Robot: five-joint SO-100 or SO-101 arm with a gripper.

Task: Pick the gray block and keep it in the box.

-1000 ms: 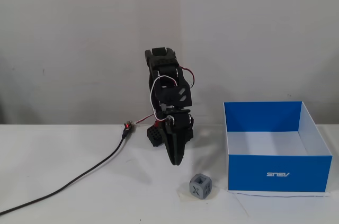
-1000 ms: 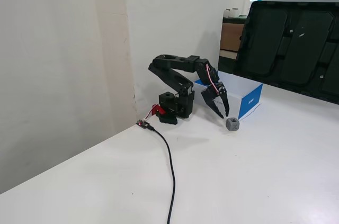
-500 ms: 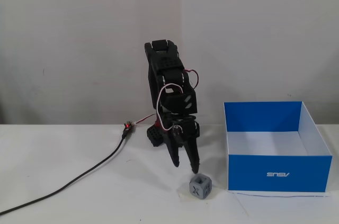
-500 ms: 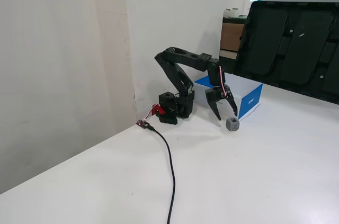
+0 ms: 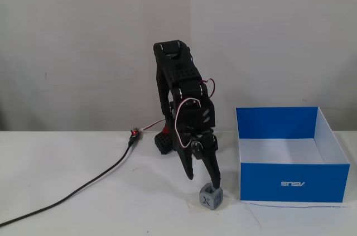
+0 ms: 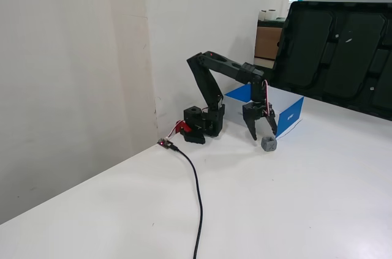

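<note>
The gray block (image 5: pixel 211 197) is a small cube with an X cutout. It sits on the white table just left of the box's front corner, and it also shows in the other fixed view (image 6: pixel 268 144). The box (image 5: pixel 262 174) has blue front and back walls, white sides and a white floor, and it looks empty; in the other fixed view its blue wall (image 6: pixel 293 112) stands behind the arm. My black gripper (image 5: pixel 203 180) points down with its jaws apart, just above the block. Its fingertip nearer the box is right over the block's top. The gripper also shows in the other fixed view (image 6: pixel 262 135). It holds nothing.
A black cable (image 5: pixel 83 188) runs from a red-lit connector (image 5: pixel 134 133) near the arm base (image 5: pixel 163 142) to the lower left. A wall stands close behind. Dark panels (image 6: pixel 337 45) stand at the table's far side.
</note>
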